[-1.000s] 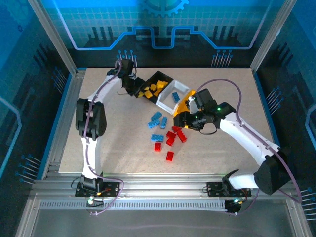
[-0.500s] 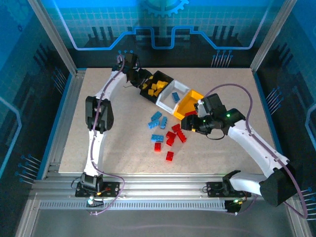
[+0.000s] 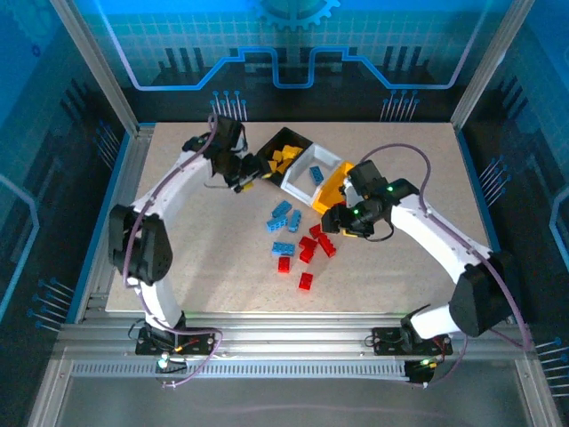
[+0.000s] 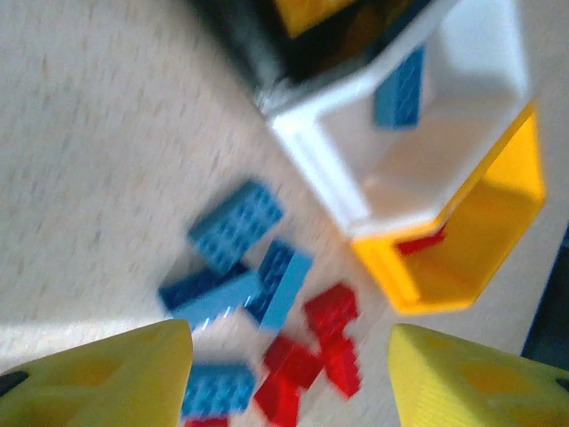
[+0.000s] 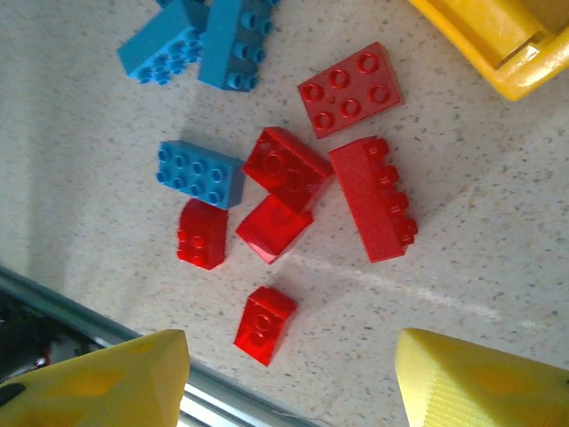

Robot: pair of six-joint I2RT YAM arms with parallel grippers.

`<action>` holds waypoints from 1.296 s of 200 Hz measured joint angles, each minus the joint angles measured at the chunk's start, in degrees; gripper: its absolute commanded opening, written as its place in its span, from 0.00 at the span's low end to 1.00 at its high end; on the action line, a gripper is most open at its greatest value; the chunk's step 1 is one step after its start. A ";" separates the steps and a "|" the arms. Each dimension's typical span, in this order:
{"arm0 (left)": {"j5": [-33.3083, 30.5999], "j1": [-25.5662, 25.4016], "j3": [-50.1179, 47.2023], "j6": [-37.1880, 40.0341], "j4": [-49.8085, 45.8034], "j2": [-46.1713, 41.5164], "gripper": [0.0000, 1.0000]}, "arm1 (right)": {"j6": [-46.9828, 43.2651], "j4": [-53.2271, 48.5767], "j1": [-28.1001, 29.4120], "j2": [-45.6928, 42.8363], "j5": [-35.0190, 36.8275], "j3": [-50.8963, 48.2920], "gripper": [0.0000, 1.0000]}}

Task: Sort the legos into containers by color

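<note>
Three joined containers lie at the table's middle back: a black bin [image 3: 286,142] holding yellow legos [image 3: 283,157], a white bin [image 3: 331,160] with one blue lego [image 3: 316,174], and a yellow bin [image 3: 333,189]. Loose blue legos [image 3: 283,216] and red legos [image 3: 313,246] lie in front of them. My left gripper [image 3: 249,173] hovers at the black bin's near-left side, open and empty. In the left wrist view, the blue legos [image 4: 236,224] and a red lego [image 4: 418,240] inside the yellow bin [image 4: 498,240] show. My right gripper [image 3: 331,222] is open over the red legos [image 5: 289,169].
The red pile's outlier [image 5: 265,325] lies closest to the table's metal front edge [image 5: 133,334]. Bare tabletop [image 3: 196,258] stretches left of the legos and at the far right [image 3: 427,169]. Grey enclosure posts frame the table.
The left gripper opened and rose a little at the black bin's left side. The right arm's elbow swung left while its gripper stayed over the red legos.
</note>
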 measured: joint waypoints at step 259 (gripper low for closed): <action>0.00 -3.61 -29.22 -0.90 3.50 -21.00 0.65 | -15.78 -0.66 7.15 25.51 15.41 6.88 0.22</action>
